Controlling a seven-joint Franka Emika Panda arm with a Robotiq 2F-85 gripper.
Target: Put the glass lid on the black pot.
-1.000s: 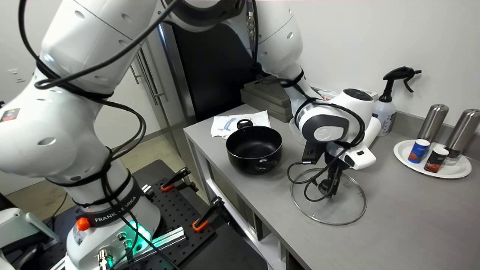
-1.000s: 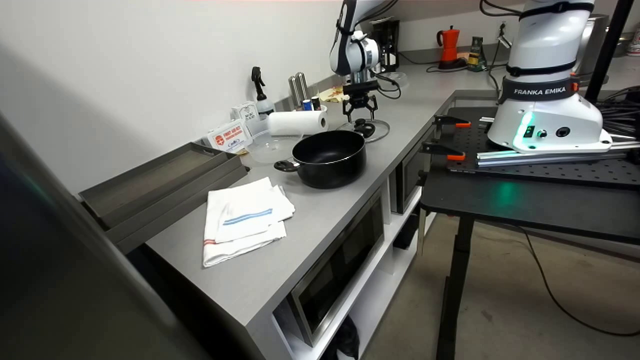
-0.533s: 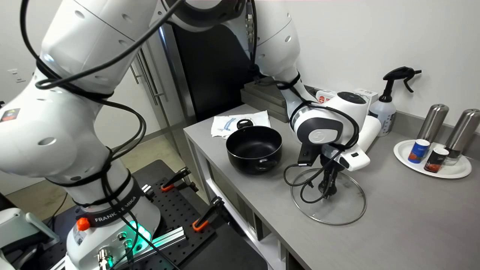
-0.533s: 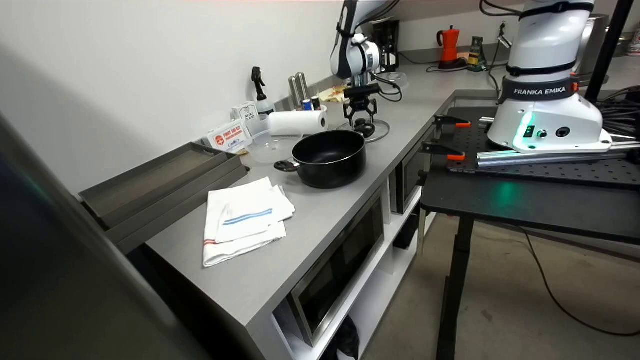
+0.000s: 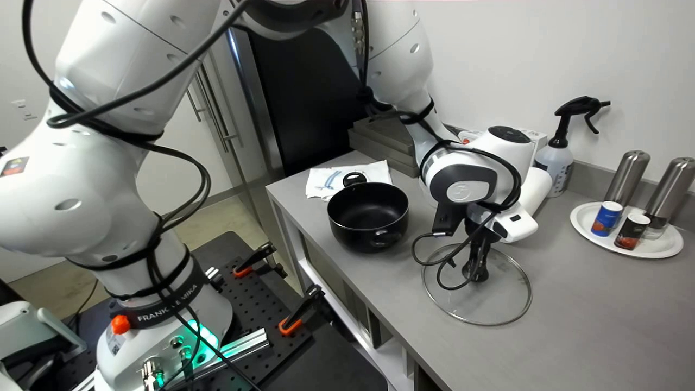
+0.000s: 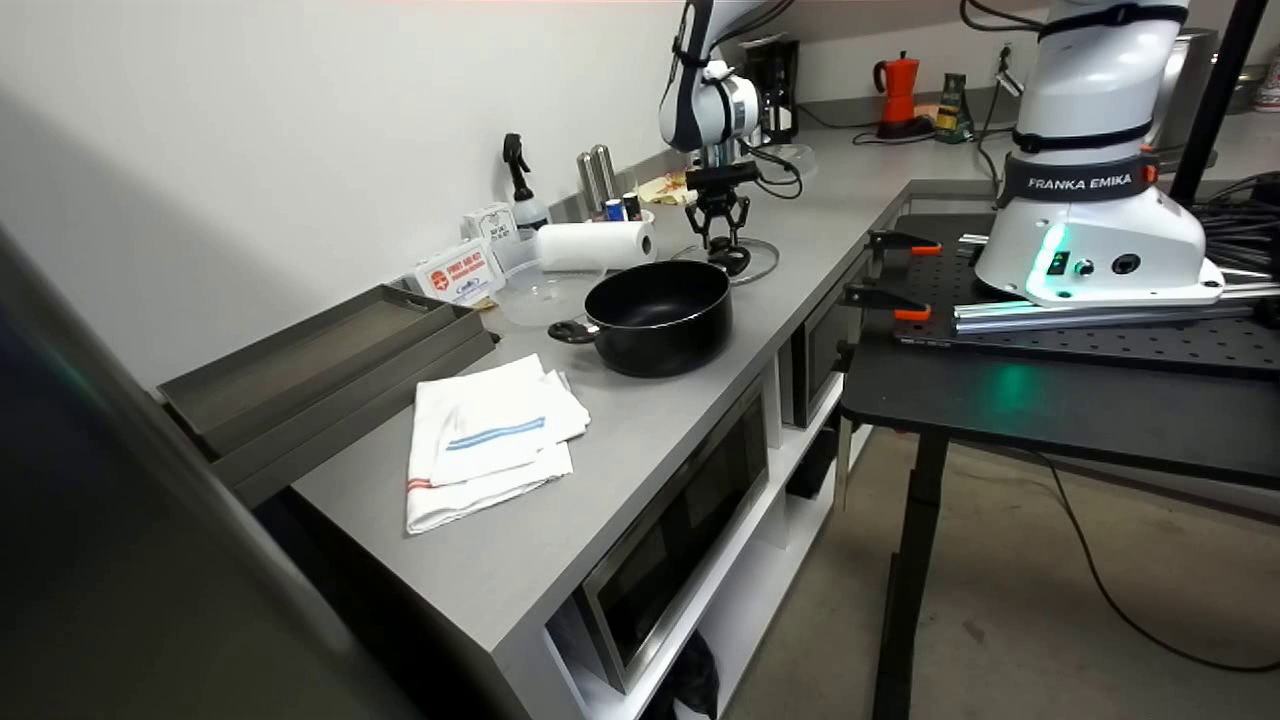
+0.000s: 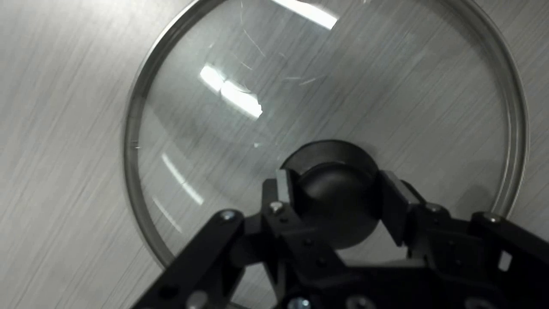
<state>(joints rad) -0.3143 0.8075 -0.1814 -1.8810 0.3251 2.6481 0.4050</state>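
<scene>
Gripper pinches narrowly on the dark knob of the glass lid, snug from both sides. The lid lies flat, a level disc on the gray counter, knob pointing up. Near it, apart, I see the black pot upright, one handle nearer the towel.

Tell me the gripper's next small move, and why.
Probably a short lift straight up: in the wrist view the gripper appears closed on the dark knob of the glass lid, which seems to rest flat on the counter, while the black pot nearby stands uncovered.
</scene>
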